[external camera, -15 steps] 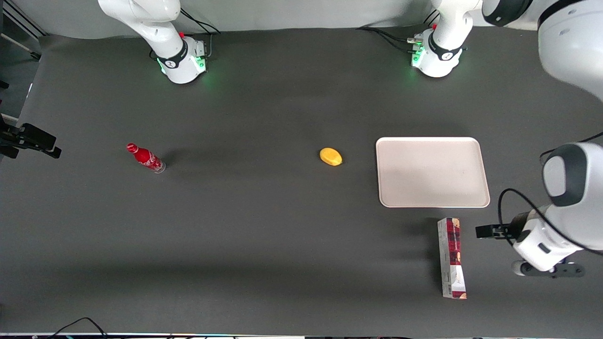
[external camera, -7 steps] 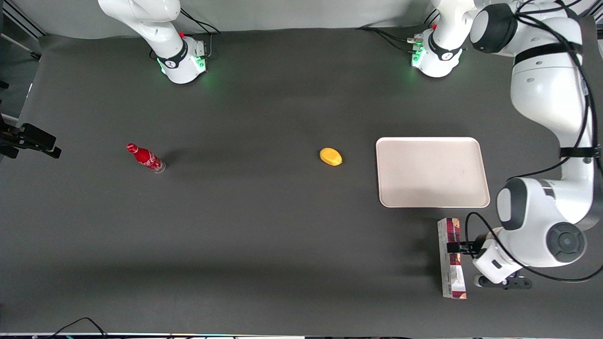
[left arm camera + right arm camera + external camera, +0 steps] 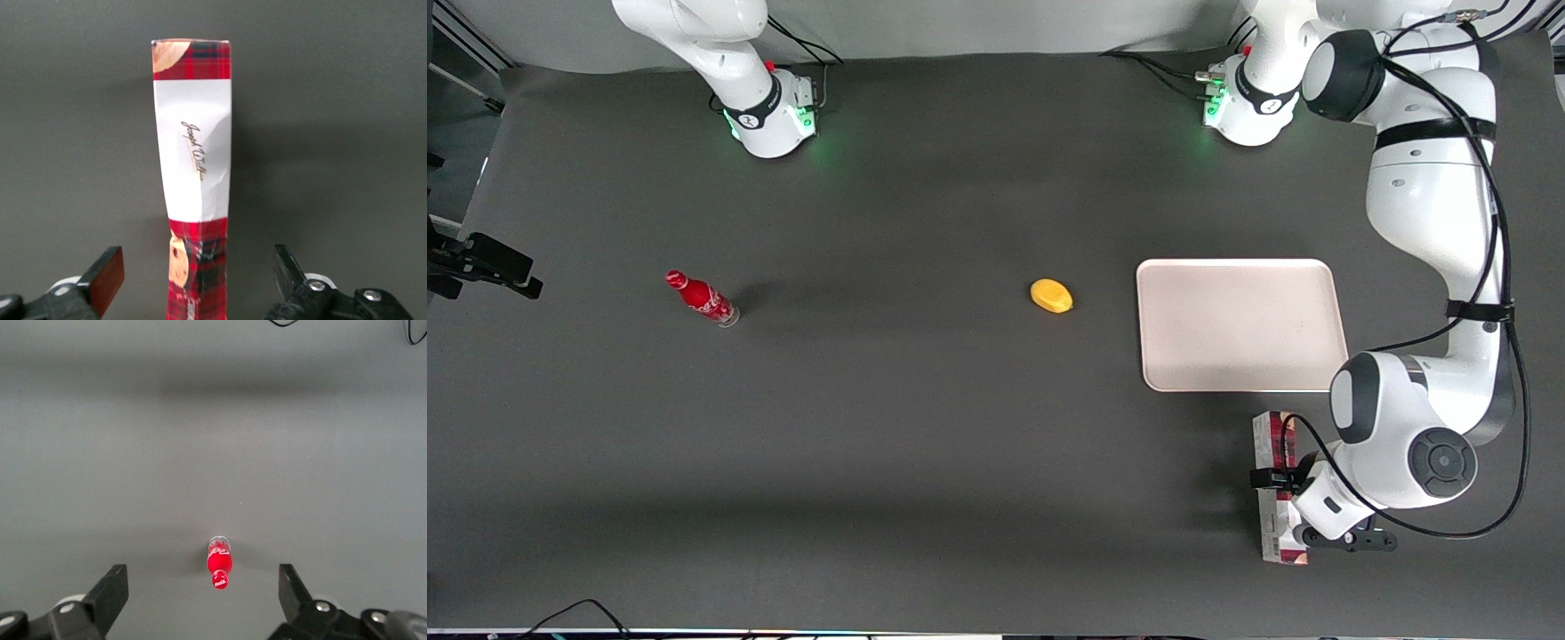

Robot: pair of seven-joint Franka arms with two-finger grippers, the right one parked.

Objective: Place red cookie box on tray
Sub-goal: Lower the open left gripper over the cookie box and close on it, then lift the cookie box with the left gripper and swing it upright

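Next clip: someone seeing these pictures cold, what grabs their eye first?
First, the big pale tray, lying bare toward the working arm's end of the table. Just nearer the front camera, the red cookie box stands on its long narrow side on the mat, with the left arm's gripper open above it, one finger on each side and not touching. A yellow fruit-like object sits mid-table, and a small red bottle toward the parked arm's end.
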